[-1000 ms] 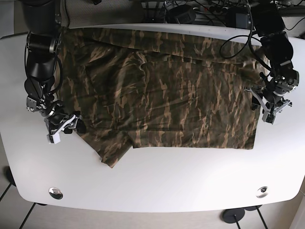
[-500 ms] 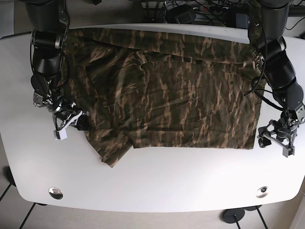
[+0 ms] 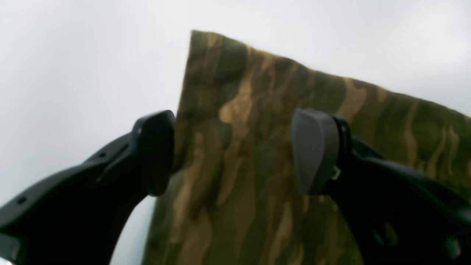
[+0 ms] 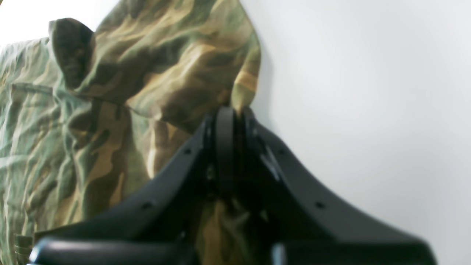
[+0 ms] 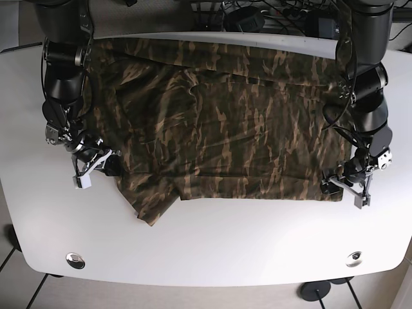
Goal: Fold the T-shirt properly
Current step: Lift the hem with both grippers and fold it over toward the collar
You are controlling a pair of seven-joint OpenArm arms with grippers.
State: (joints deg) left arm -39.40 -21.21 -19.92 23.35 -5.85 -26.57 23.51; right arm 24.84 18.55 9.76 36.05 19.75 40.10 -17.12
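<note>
- Table (image 5: 212, 251), white, is bearing a camouflage shirt (image 5: 225, 122) that is lying spread across its far half, front hem toward the camera.
- A sleeve (image 5: 149, 205) is sticking out at the shirt's near corner, on the base view's left.
- The right gripper (image 5: 103, 165) is pinching the shirt's edge beside that sleeve, its jaws pressed together on the cloth in the right wrist view (image 4: 228, 121).
- The left gripper (image 5: 344, 183) is sitting at the opposite hem corner (image 3: 206, 48), its jaws spread apart with the shirt's edge lying between them (image 3: 235, 151).
- Cables (image 5: 270, 16) are lying tangled beyond the table's far edge.
</note>
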